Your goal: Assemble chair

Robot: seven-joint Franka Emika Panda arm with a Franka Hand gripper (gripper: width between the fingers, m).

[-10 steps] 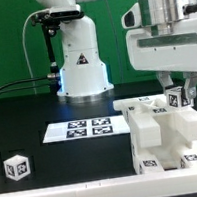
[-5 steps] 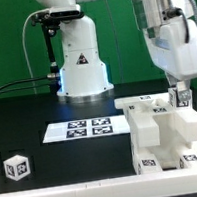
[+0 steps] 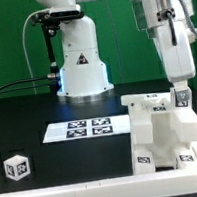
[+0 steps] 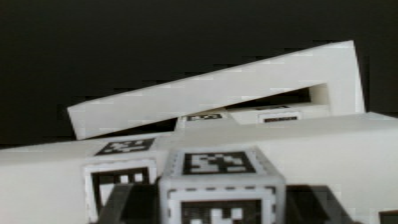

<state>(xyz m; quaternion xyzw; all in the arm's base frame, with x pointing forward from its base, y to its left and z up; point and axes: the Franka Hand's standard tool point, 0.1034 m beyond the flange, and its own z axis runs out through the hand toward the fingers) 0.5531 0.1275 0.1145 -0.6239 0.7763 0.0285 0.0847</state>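
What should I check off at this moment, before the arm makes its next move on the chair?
1. Gripper sits over the tagged block at the far top of the chair: ok.
2. Fingers straddle that block, one on each side, as the wrist view shows: ok.
3. Jaws clamped on or free of the block: clamped on it.
4. Block seated flush in the chair: cannot tell, its base is hidden.
5. Loose tagged cube lies apart at the exterior view's left, out of the arm's way: ok.
6. Marker board flat on the table, untouched: ok.
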